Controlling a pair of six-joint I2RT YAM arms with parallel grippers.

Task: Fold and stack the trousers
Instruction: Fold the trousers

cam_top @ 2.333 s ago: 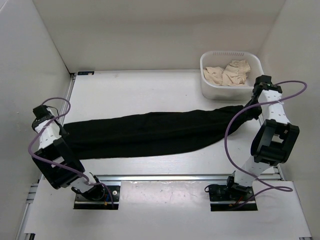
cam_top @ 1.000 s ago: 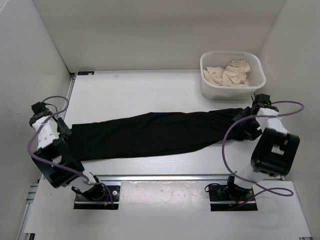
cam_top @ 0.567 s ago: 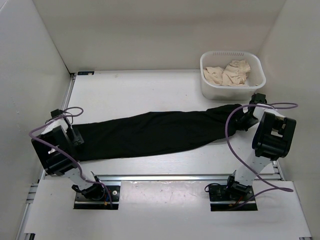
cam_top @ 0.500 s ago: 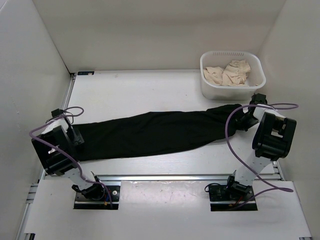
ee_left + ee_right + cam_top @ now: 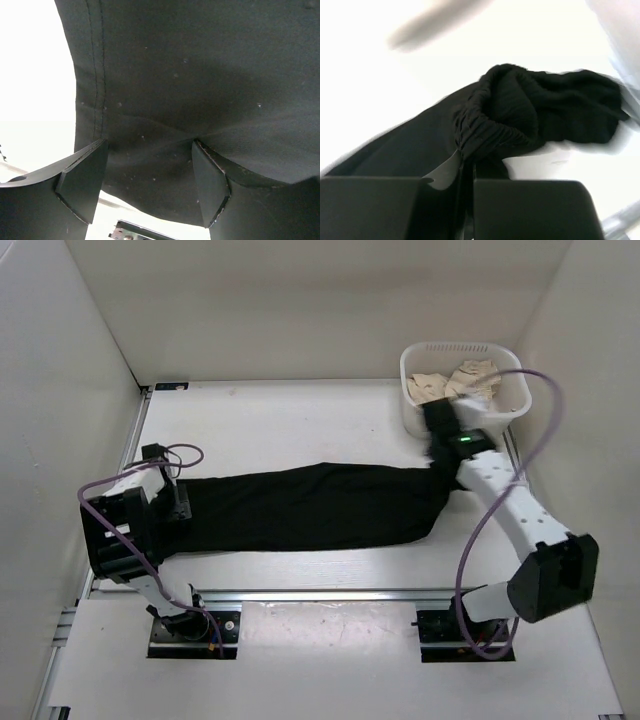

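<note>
Jaws of the right gripper [image 5: 465,161] pinch the gathered, ribbed waistband of the long soft black fabric trousers [image 5: 310,505], arm outstretched; those of the left gripper [image 5: 149,145] stand apart over smooth stitched cloth.

The trousers [image 5: 310,508] lay lengthwise, left to right, across the middle of the worktop [image 5: 280,420]. The tub [image 5: 411,412] stood at the far right corner, with crumpled cloths [image 5: 425,388] in it. The right gripper [image 5: 465,170] was at the trousers' right end, just before the tub. The left gripper [image 5: 149,150] was over their left end.
</note>
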